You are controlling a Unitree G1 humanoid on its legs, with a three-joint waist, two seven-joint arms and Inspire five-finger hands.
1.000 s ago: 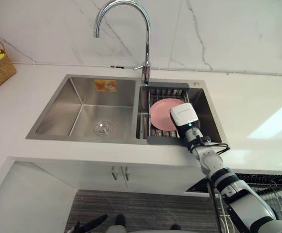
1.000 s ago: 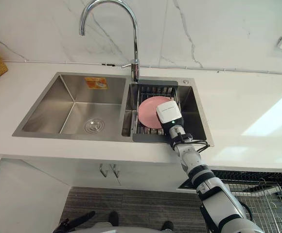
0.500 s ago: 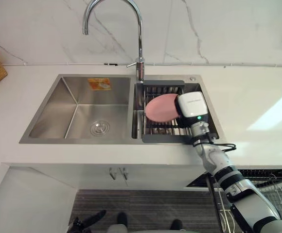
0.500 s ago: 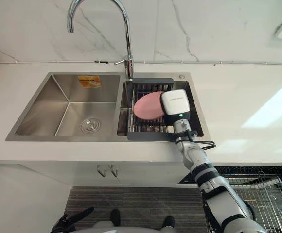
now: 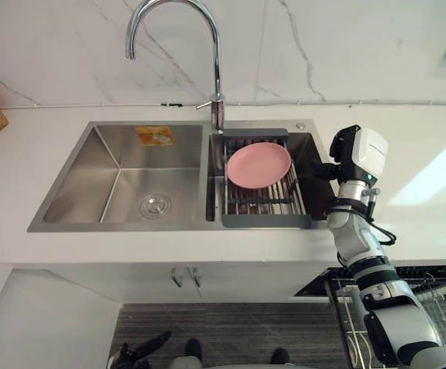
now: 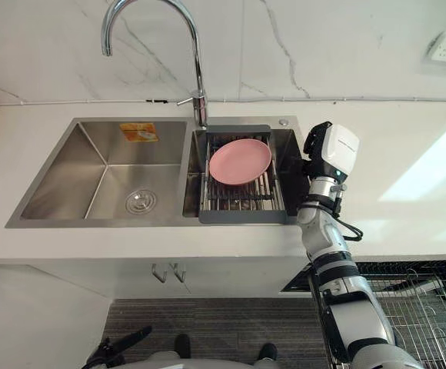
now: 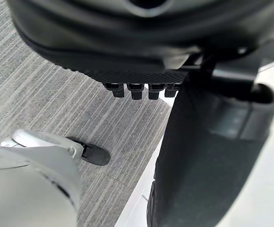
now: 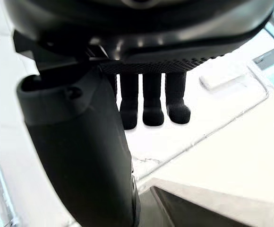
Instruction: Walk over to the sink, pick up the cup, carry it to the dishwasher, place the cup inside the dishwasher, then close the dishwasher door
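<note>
The right hand (image 6: 327, 154) is raised over the white counter (image 6: 407, 192), just off the sink's (image 6: 92, 169) right rim. Its fingers are bent and apart from the thumb, with nothing between them, so it looks poised to reach rather than carry. To the hand's left and a little below it, the right basin holds a dark dish rack (image 6: 242, 201). A pink plate (image 6: 240, 161) lies in the rack, tilted slightly against the bars, presumably left there to drain. It is the only piece of ware I can make out in the sink, so it stands where the task names a cup. It is near the hand but clear of it, and whether anything smaller sits under it I cannot tell. The faucet (image 6: 196, 69) arches up beyond the plate, farther from the hand. The dishwasher's wire rack (image 6: 415, 307) is pulled out below the counter, under the right arm, handy for a short carry. The left hand (image 7: 212, 142) hangs low over the striped floor, fingers relaxed and holding nothing. An orange-and-yellow sticker (image 6: 139, 131) sits on the far basin's back wall, well away from the hand. Its print is too small to read, and so is the grey marking on the hand's white back.
</note>
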